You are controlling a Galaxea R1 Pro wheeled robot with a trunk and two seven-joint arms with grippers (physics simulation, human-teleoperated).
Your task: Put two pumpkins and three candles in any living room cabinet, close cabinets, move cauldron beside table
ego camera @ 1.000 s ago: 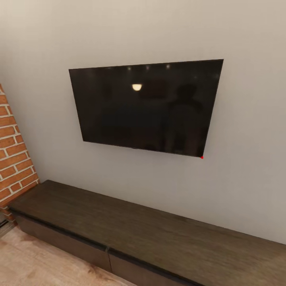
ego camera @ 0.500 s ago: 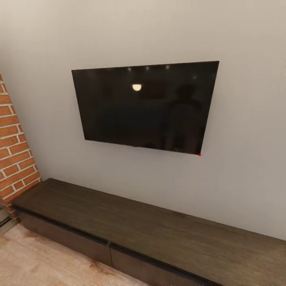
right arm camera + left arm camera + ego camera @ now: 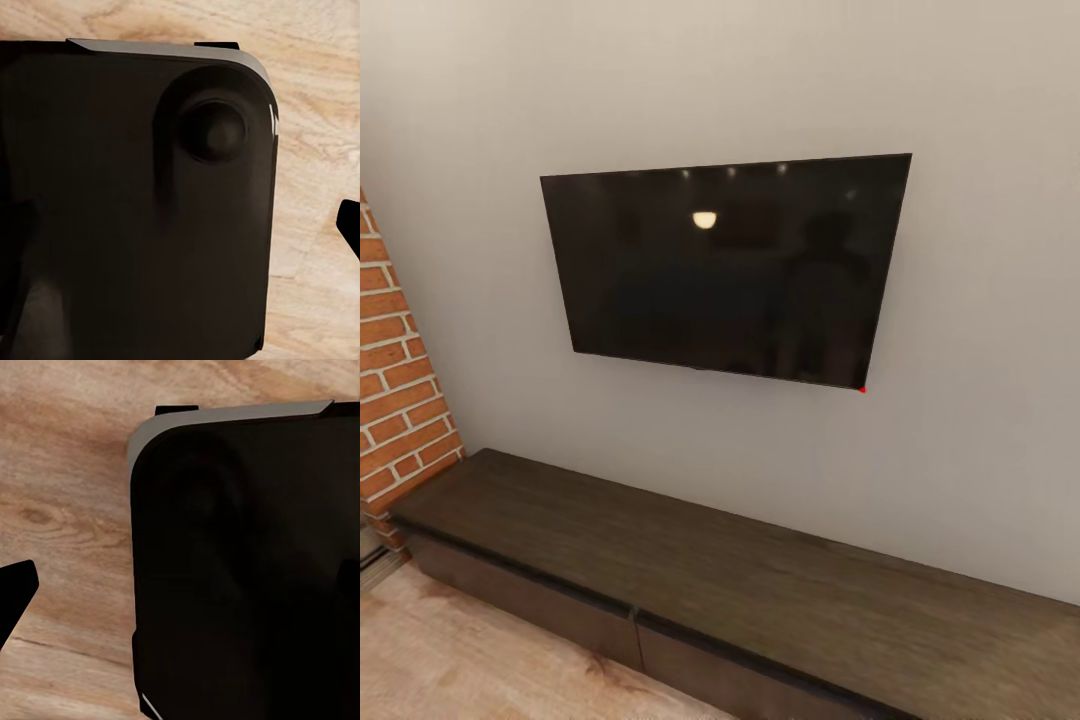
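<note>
Cabinet [image 3: 690, 570] fills your lower frame, its long axis running from lower left toward the right edge, drawer fronts shut, below the television [image 3: 725, 270]. You cannot tell either gripper's state from the wrist views.

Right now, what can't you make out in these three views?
- Cabinet, head view: right end and lower drawer fronts cut off by the picture's edges.
- Cabinet interior: hidden behind shut drawer fronts.
- TV: dark screen, reflections too dim to read.
- Both wrist views: the robot's black base blocks most of the wood floor; claw states cannot be told.
</note>
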